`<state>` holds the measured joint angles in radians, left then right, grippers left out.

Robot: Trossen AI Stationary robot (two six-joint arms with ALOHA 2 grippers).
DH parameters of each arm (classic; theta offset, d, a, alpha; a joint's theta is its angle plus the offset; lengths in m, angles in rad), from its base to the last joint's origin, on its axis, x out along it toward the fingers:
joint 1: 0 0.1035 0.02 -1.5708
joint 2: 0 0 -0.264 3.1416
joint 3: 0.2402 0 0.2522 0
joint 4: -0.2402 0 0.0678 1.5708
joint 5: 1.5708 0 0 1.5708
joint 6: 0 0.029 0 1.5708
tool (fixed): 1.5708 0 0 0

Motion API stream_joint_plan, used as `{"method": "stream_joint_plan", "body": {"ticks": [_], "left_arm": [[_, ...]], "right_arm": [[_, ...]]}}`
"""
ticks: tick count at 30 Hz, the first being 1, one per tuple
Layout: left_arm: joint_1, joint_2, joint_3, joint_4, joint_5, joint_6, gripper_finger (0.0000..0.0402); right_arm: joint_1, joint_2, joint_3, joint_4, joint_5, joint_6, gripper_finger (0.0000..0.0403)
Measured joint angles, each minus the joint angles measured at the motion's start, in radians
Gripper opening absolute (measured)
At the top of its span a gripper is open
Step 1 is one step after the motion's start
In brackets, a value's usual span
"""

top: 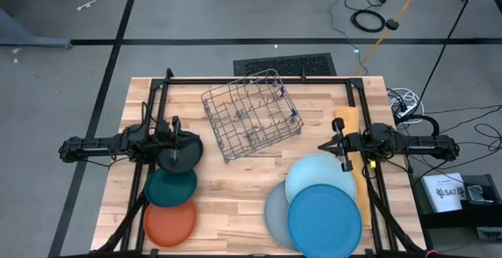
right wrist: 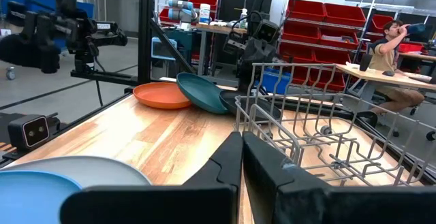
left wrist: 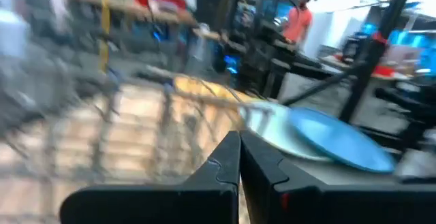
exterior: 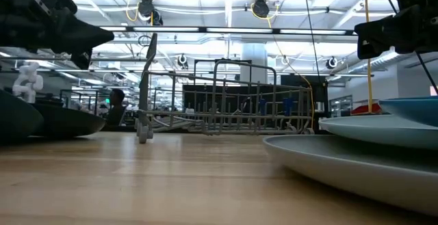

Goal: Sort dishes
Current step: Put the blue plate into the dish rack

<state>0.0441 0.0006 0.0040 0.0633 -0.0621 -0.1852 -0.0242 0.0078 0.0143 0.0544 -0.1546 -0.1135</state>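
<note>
Wooden table, overhead view. Lower left: three smaller plates in an overlapping column. The orange plate lies lowest, the teal plate overlaps its upper edge, and the black plate sits above that. All are round, shallow and matte.

Lower right: three large plates stacked in an overlapping fan. The mid blue plate lies on top, nearest the bottom edge; the light blue plate shows above it, and the grey plate peeks out at its left.

The grey wire dish rack sits upper centre, turned at an angle, with nothing in it. A yellow-orange cloth lies along the right side.

The left gripper hangs over the black plate, jaws pressed together per its wrist view. The right gripper hangs over the light blue plate's upper right rim, jaws likewise pressed together, holding nothing.
</note>
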Motion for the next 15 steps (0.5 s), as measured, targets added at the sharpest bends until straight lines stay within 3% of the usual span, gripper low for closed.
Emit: {"method": "stream_joint_plan", "body": {"ticks": [9, 15], "left_arm": [[0.000, 0.003, 0.000, 0.467, -0.164, -0.018, 0.0008], [0.000, 0.010, 0.003, 0.512, -0.168, -0.046, 0.0008]], "right_arm": [[0.000, 0.000, 0.000, 0.000, 0.000, 0.000, 0.0006], [0.000, 0.000, 0.000, 0.000, 0.000, 0.000, 0.0006]]}}
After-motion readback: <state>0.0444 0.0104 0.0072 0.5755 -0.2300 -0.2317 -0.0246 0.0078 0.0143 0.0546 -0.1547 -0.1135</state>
